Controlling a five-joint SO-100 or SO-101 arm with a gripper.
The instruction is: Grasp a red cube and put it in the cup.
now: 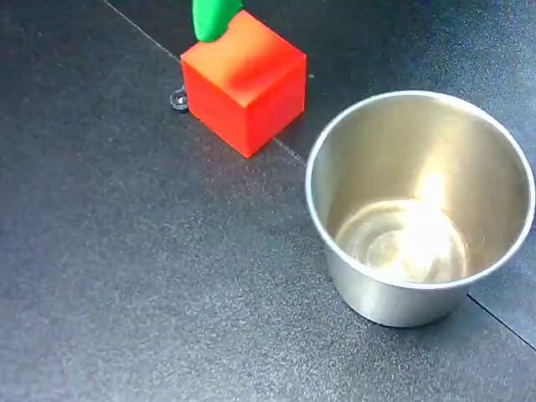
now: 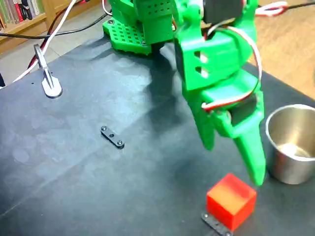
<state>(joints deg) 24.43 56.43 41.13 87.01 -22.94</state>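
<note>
Green end effector hung open just above the red cube; the cup stood beside it.

In a fixed view the cube sits on the table at the front, the cup behind and right of it (apart). The gripper hangs just behind the cube, with a small bracket well to its left

No words, labels, brands or numbers can be read in either fixed view; the red cube, the cup and the green arm bear no markings; the book spines at far left are too blurred to read.
</note>
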